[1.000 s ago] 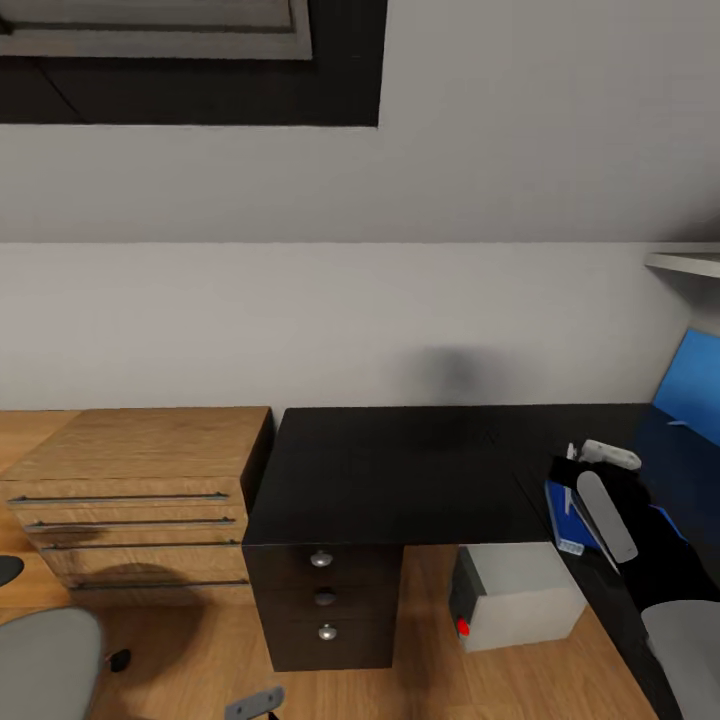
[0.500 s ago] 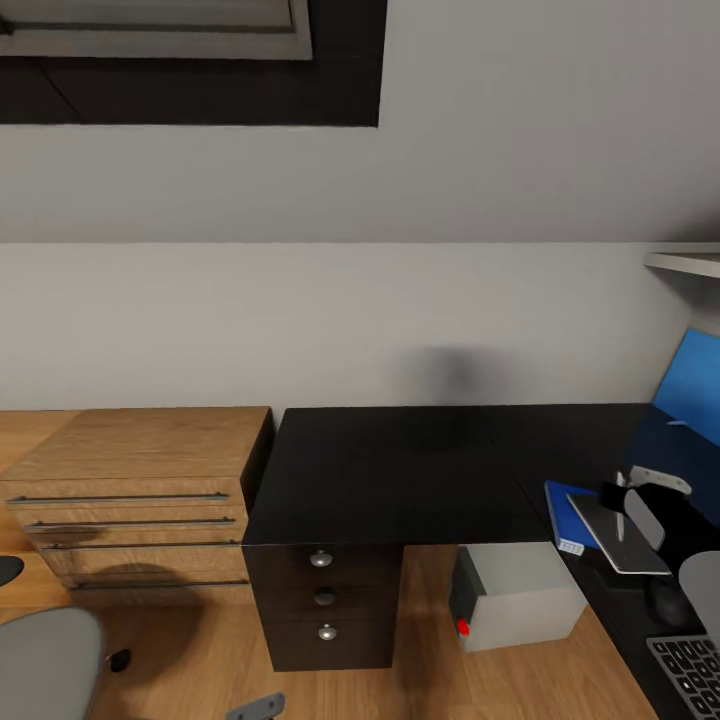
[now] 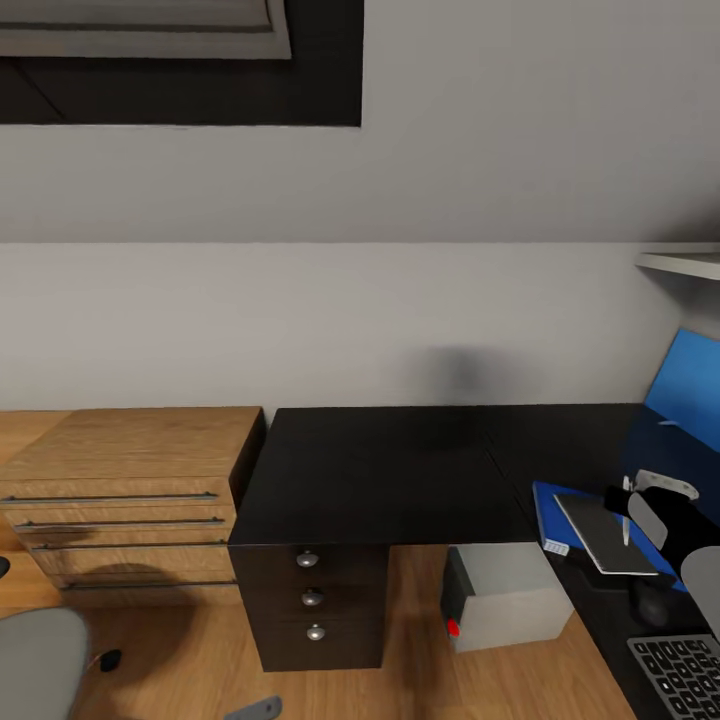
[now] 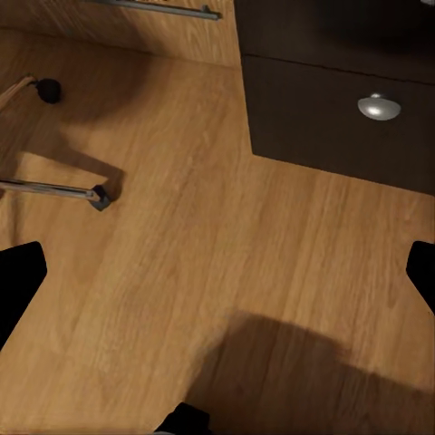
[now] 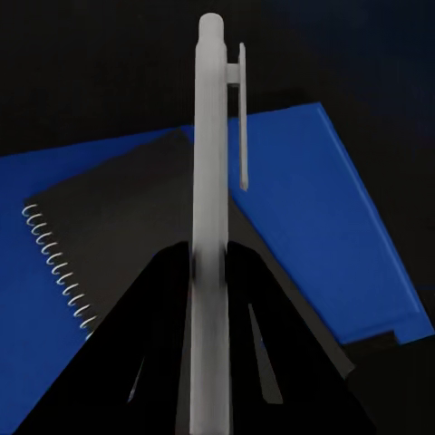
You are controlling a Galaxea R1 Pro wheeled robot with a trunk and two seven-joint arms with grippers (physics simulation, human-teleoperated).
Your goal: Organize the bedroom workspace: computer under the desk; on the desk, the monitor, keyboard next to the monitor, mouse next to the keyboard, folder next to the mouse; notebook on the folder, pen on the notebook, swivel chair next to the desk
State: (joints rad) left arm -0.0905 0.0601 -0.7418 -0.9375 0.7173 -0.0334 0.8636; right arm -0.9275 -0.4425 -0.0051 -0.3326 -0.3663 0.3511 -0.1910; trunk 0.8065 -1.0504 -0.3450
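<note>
One black L-shaped desk [image 3: 390, 470] stands against the pale grey wall [image 3: 330, 320], its drawer unit carrying three round silver knobs [image 3: 307, 559] in a column. Just beside the desk's left end sits one light-wood drawer chest [image 3: 125, 480] with four bar handles. A large blue flat panel [image 3: 690, 385] leans at the desk's far right, under a pale shelf [image 3: 685, 262]. One grey computer [image 3: 500, 590] tower with a red dot stands on the wood floor [image 3: 200, 670] under the desk, just beside the drawer unit. A part of the swivel chair [image 3: 35, 665], its grey seat, shows at the floor's near left, with a caster and a metal leg of its base in the left wrist view.

On the desk's right wing lies one blue folder [image 3: 552, 505], and one dark notebook [image 3: 600, 535] rests on top of it, its spiral binding plain in the right wrist view. Nearer along that wing are one keyboard [image 3: 685, 675] and one small black mouse [image 3: 650, 605].

The right claw [image 3: 640, 500] is pinching one pale pen [image 5: 213, 227] above the notebook, the pen upright between its fingers [image 5: 136, 362]. The left claw [image 4: 217, 272] hangs spread wide over bare floor in front of the drawer unit, its dark fingertips [image 4: 18, 276] well apart.
</note>
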